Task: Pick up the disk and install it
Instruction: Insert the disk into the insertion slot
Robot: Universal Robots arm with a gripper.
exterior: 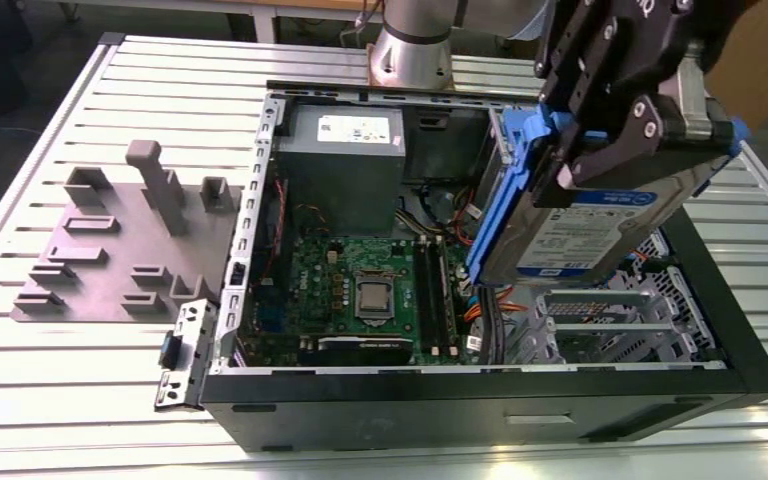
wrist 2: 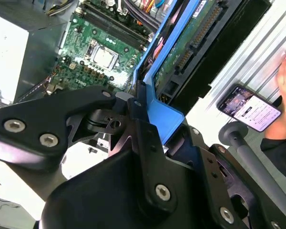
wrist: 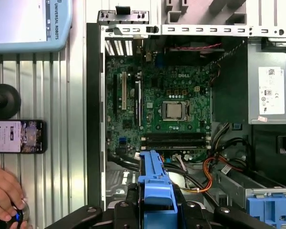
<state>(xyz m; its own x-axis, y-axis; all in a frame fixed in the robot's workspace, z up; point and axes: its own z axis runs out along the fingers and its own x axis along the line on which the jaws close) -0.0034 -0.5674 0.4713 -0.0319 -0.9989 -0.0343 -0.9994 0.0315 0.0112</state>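
From the exterior view's left: a grey fixture plate point(exterior: 111, 250) is lying on the table beside the open computer case point(exterior: 491, 390). Above the case's right side, the gripper point(exterior: 611, 135) is clamping the disk point(exterior: 598, 225) by its blue bracket, hanging tilted. It looks rigid, fairly heavy and shock-sensitive; the bracket edges seem the safest hold.

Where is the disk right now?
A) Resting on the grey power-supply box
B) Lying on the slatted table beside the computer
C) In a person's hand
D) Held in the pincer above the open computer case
D: in the exterior view the pincer grips the disk by its blue-bracketed edge, tilted above the open computer case.
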